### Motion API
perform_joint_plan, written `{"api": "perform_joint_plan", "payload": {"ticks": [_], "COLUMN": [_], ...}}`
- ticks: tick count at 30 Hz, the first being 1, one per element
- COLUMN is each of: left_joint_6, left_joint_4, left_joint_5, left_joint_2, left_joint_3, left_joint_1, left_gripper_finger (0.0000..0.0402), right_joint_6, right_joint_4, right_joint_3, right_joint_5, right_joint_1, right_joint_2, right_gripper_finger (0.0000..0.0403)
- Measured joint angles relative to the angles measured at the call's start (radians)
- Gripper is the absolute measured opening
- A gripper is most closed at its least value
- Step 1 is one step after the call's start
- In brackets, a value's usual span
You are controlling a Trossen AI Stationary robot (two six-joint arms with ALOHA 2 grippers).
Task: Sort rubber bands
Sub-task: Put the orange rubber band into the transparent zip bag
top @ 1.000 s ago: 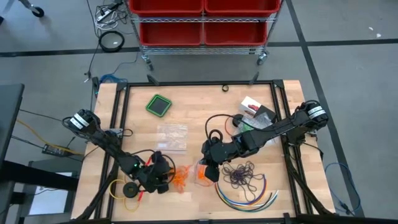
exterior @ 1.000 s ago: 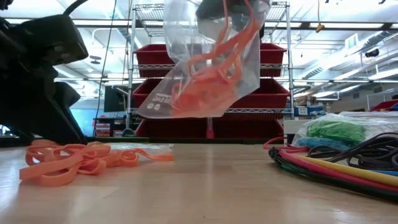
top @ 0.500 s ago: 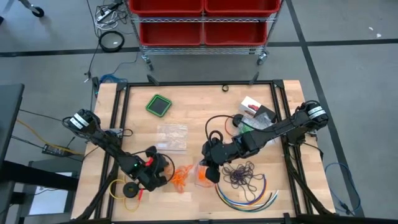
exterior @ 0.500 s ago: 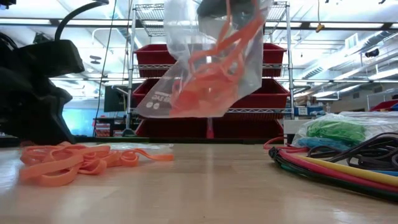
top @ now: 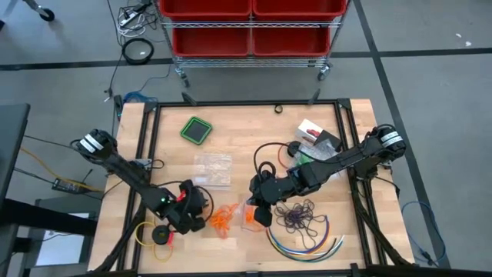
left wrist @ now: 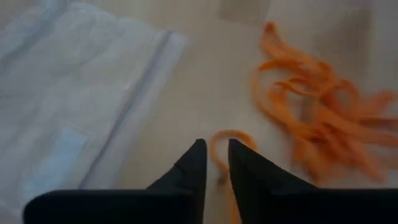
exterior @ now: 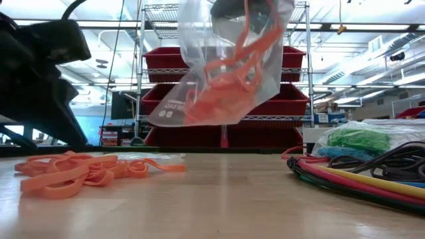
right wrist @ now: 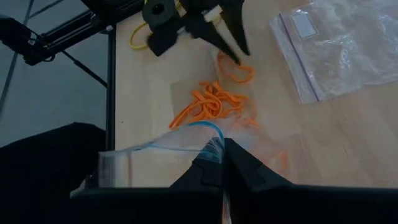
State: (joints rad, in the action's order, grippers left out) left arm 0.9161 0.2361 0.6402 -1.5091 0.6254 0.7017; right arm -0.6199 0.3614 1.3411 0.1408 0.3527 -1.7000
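**Two dark arms, white-banded at the base**

Both arms are black, slender and jointed. The left arm (top: 131, 178) and right arm (top: 338, 160) carry white-and-black collars at their outer ends (red accents near the left wrist). Fingers (left wrist: 186, 174) taper to matte black wedges.

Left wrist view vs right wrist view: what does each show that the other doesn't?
Left wrist only: the left end effector seen close up, with one orange band at its tips. Right wrist only: the right end effector shut on a clear bag, plus a yellow ring. Both: the loose orange rubber bands and the empty flat bag on the table.
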Motion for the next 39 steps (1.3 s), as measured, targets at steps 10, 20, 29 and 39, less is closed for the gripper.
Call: {"api": "perform_joint_plan", "payload": {"ticks": [10, 20, 29, 39], "left_joint_6": [0.061, 0.028, -0.197, -0.499], "left_joint_4": [0.023, -0.006, -0.030, 0.039], "left_joint_5": [-0.176, -0.146, -0.138, -0.101], "left_joint_2": [-0.013, -0.037, -0.036, -0.036], "left_joint_3": [-0.024, -0.056, 0.085, 0.382], "left_joint_1": [0.000, 0.001, 0.000, 0.000], "left_gripper_finger": [0.0121, 0.0011, 0.0002, 0.0001], "right_joint_6": [0.003, 0.012, 0.012, 0.012], "right_joint_4": [0.000, -0.001, -0.001, -0.001], "right_joint_3": [0.000, 0.000, 0.000, 0.000], "right_joint_5": [0.004, 0.006, 0.008, 0.008], "right_joint_1": [0.002, 0.006, 0.006, 0.006], "right_joint_2": [0.000, 0.000, 0.000, 0.000], "right_gripper_finger": [0.0000, 0.0000, 0.0000, 0.0000]}}
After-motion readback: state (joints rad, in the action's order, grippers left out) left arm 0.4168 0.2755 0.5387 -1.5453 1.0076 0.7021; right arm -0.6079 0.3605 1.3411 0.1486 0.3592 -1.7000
